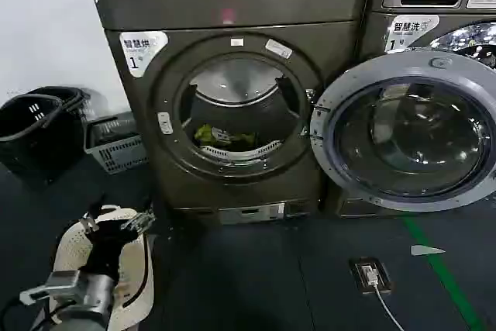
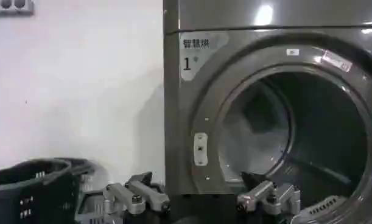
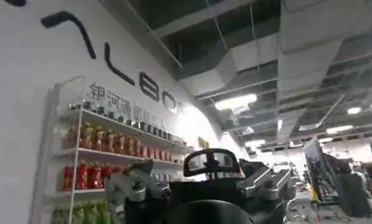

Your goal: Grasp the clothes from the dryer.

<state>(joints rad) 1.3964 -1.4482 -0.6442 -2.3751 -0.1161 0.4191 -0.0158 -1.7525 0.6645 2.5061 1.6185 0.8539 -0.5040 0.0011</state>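
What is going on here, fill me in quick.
The robot is set to pull the clothes out of the dryer, but nothing is grasped yet. The dryer's door hangs wide open, and the yellow-green piece lies at the bottom of the drum. The left gripper is open and empty, low in front of the machine and left of the porthole. The right gripper is open too, pointed off at the room.

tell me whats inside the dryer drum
The clothes, a small yellow-green piece, lie at the drum's front bottom inside the dryer. The porthole rim hides the drum floor's nearest part.
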